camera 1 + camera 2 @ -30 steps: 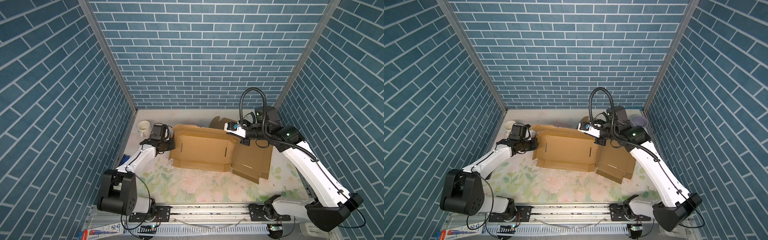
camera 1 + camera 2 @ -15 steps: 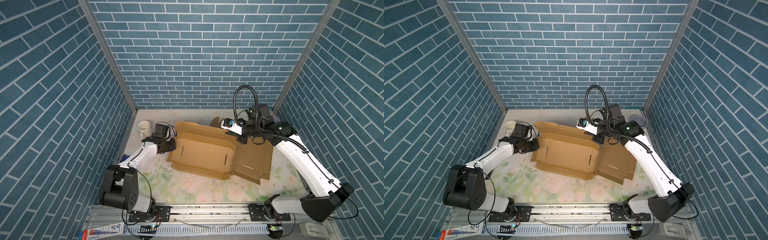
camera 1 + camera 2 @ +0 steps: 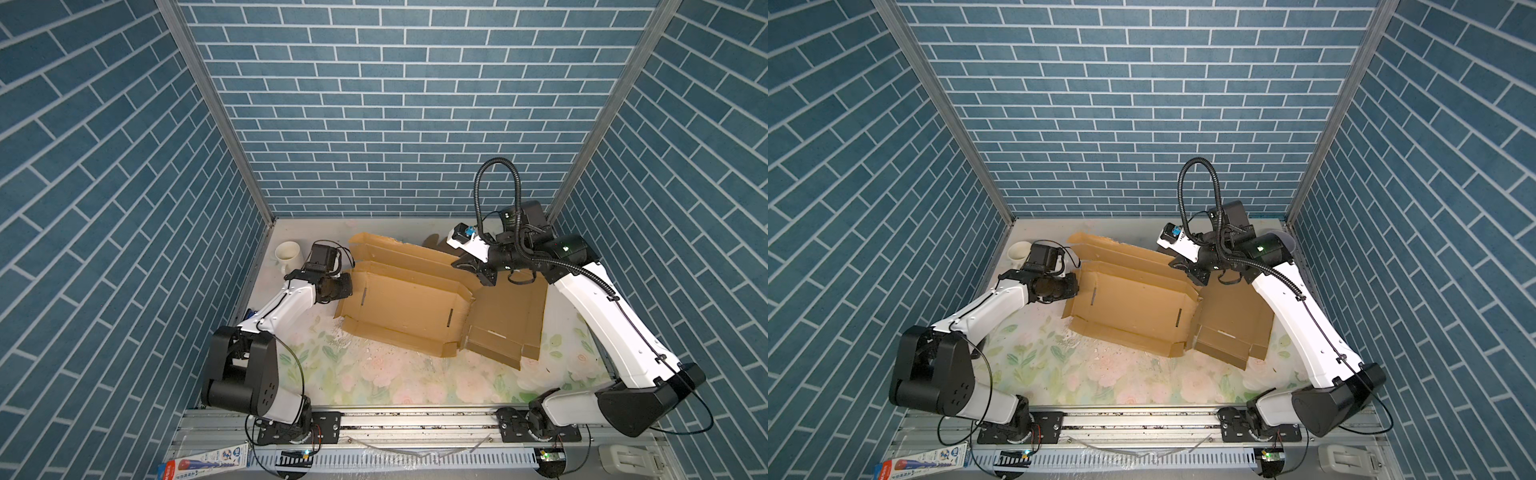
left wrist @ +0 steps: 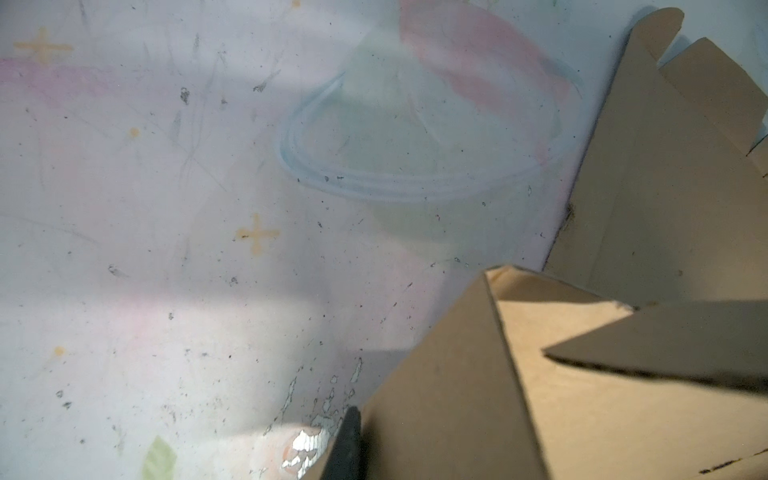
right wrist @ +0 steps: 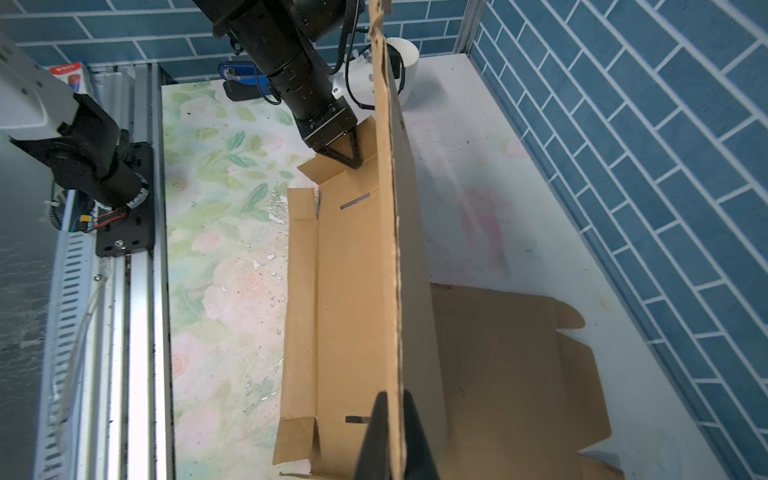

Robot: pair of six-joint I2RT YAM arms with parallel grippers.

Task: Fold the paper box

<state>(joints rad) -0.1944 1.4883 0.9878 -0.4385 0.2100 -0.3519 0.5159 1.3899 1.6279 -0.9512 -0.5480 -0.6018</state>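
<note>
Brown paper box — pastel floral mat — blue-brick walls.

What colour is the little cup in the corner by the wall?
Creamy white. The cup shows best in a top view, beside the left arm.

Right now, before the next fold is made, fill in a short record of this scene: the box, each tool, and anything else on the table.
Box: cardboard box, unfolded, base lying on the flowered table
Flap: back flap raised off the table
Right tool: right tool shut on the back flap's edge
Left tool: left tool at the small flap on the box's left end; grip unclear
Other: white cup in the far left corner, apart from the box
</note>
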